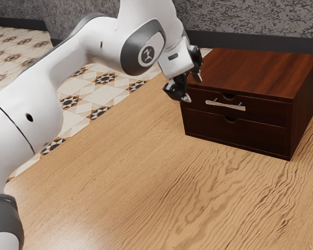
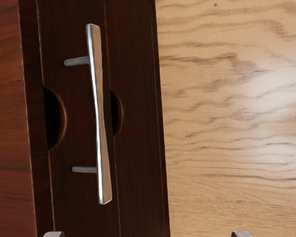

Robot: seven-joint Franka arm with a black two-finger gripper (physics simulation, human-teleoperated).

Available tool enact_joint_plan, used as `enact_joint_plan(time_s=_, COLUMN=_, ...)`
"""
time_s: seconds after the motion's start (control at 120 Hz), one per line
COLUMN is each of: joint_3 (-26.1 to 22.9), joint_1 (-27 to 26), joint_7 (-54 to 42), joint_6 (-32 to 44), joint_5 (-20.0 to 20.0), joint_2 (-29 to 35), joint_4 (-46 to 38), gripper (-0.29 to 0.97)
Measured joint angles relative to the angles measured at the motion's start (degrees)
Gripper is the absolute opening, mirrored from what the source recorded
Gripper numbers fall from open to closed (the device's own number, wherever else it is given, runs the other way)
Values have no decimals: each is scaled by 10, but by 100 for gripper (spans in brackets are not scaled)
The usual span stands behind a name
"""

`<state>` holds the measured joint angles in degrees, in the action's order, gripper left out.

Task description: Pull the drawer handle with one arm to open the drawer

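I see a big light wood desk (image 1: 146, 198) with wavy lines in it. On it sits a dark brown box (image 1: 261, 67) with two drawers. The top drawer (image 1: 266, 108) has a shiny silver handle (image 1: 225, 104) across its front. That front sits level with the bottom drawer (image 1: 250, 131), so it looks closed.

My white arm (image 1: 68, 78) comes in from the exterior view's left. My black claw (image 1: 179, 92) hangs by the box's front corner, near the handle but not touching it.

In the wrist view the handle (image 2: 99, 118) stands out on two little posts. The claw's fingertips (image 2: 53, 234) are far apart and hold nothing.

Behind the desk, the floor (image 1: 101, 78) has cream tiles with dark star shapes. The wall (image 1: 250, 15) is grey and speckled, with a dark strip along its bottom.
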<state>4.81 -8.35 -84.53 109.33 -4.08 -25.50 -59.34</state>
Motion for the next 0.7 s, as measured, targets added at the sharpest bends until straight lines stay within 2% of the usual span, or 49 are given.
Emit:
enact_joint_plan(time_s=0.192, joint_3=2, joint_1=5, joint_7=20, joint_6=25, joint_5=51, joint_2=-22, joint_4=6, gripper=36)
enact_joint_plan(time_s=0.342, joint_3=2, joint_1=7, joint_7=37, joint_6=33, joint_5=98, joint_2=-67, joint_4=56, gripper=33)
enact_joint_plan(time_s=0.7, joint_3=-1, joint_1=9, joint_7=63, joint_6=40, joint_5=126, joint_2=-123, joint_4=96, gripper=27)
